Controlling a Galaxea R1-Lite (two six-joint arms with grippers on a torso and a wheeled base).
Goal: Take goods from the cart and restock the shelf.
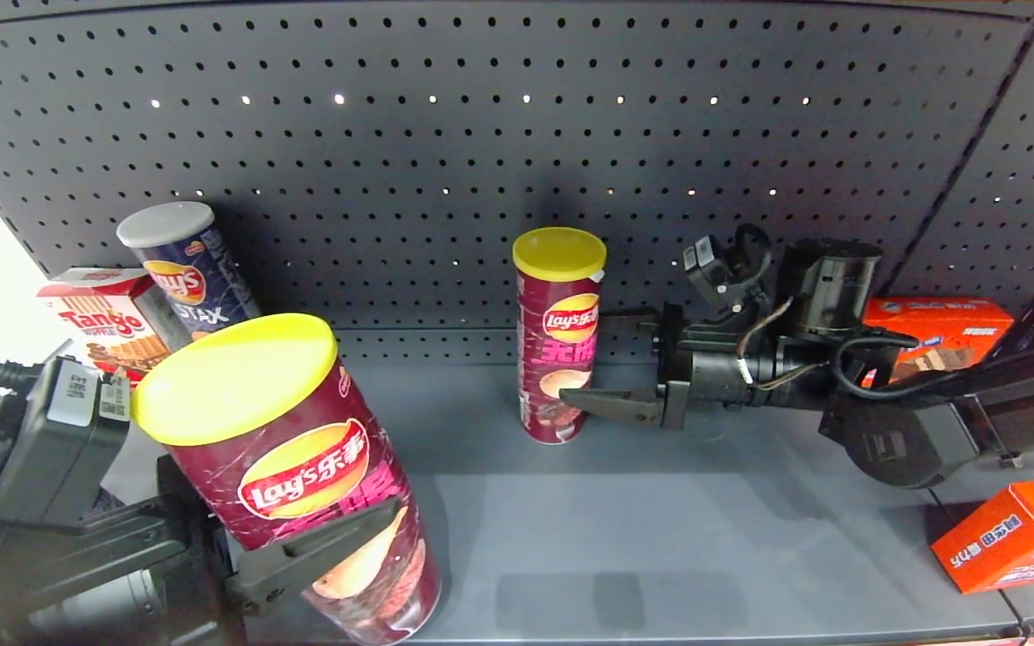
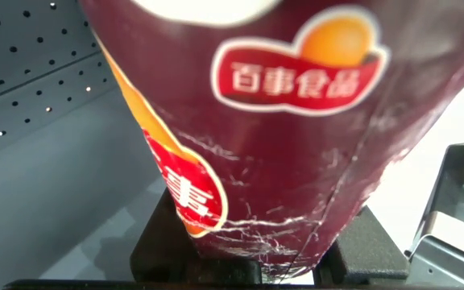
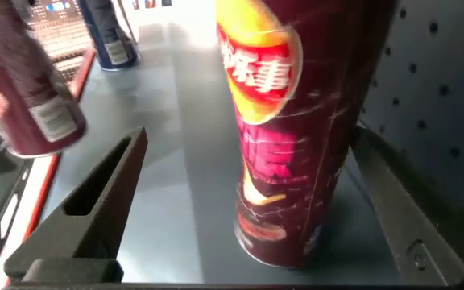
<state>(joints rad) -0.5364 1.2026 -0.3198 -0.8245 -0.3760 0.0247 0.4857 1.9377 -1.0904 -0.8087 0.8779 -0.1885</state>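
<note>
— Closest to us, what is that?
— It's the near can (image 1: 302,475), dark red with a yellow lid. The left gripper (image 2: 264,262) has its two fingers tight on the can's sides, low down. The can tips a bit, by the front left corner of the shelf (image 1: 661,538).
— And the other pincer?
— The right gripper (image 1: 584,359) is wide open. The far can (image 1: 557,341) stands between its fingers, straight up, by the middle of the back edge. One finger is well off the can. The other is right beside it, and I can't tell if it touches.
— Is there room to move?
— Yes. Grey shelf floor shows between the two cans and along the middle of the front edge.
— What else is there?
— A blue can (image 1: 189,269) stands at the back left corner, with a wafer box (image 1: 100,318) just beside it. An orange box (image 1: 1015,534) lies at the front right edge, and a second box (image 1: 939,327) sits at the back right.
— What's in the cans?
— All four lids are on, so I can't see inside.
</note>
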